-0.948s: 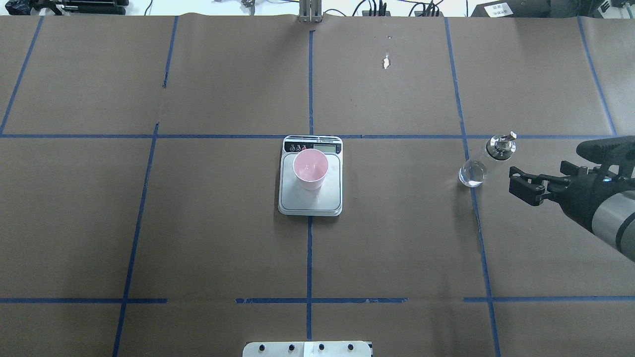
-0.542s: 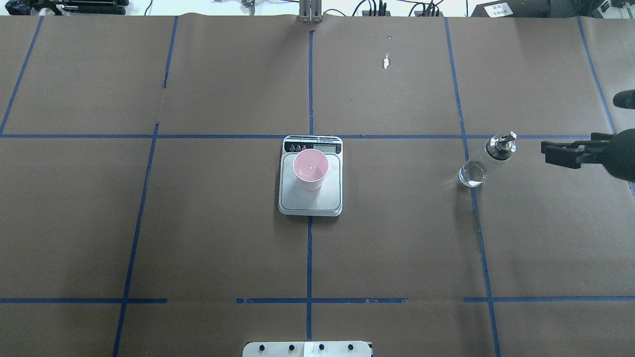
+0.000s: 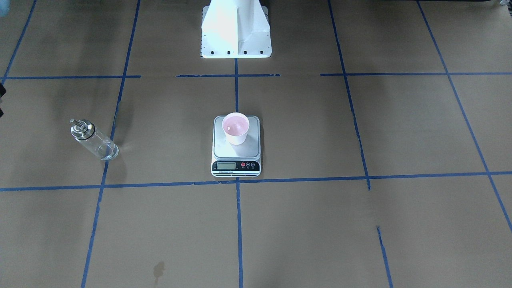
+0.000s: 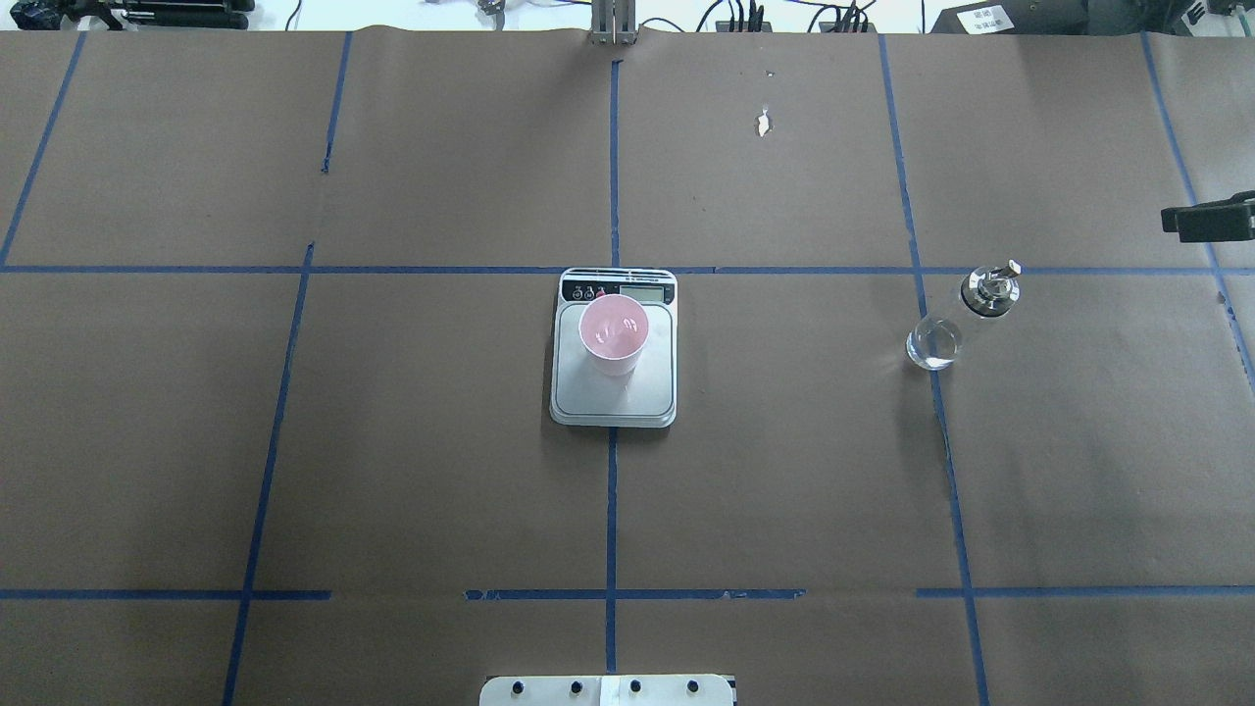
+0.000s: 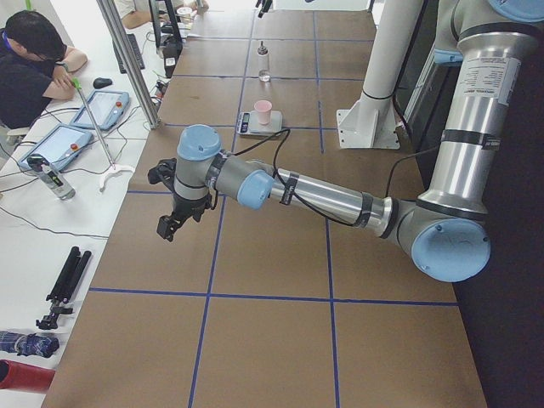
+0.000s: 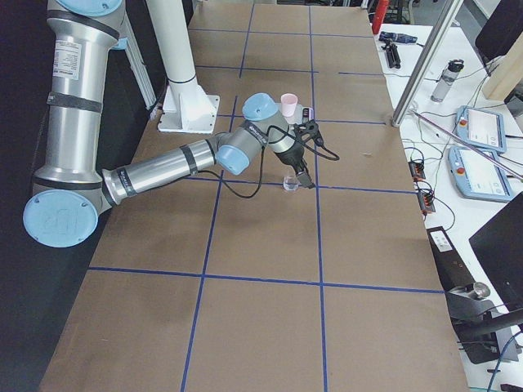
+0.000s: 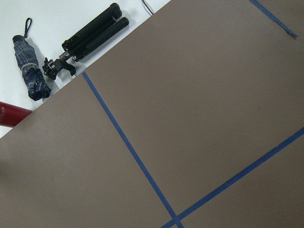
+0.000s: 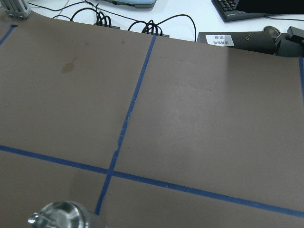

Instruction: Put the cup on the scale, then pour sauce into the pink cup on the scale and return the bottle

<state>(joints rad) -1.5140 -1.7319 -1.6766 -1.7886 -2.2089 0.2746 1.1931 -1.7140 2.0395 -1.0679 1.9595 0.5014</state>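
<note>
Now right hand (image 4: pixel 1211 220) farther from bottle (image 4: pixel 959 319).

Cup (image 4: pixel 613 335) upright on scale (image 4: pixel 613 399), bottle (image 4: pixel 959 316) standing well apart, wide gap between them

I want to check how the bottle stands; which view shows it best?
Exterior front-facing: the bottle stands whole, unobstructed, cap and glass clear. Overhead shows it whole, foreshortened. Exterior left: tiny. Exterior right: partly behind the right gripper. Right wrist: only the cap. Left wrist: nothing.

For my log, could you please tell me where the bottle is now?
In the overhead view the bottle stands free on the right side, on a blue tape line, well right of the scale.
</note>
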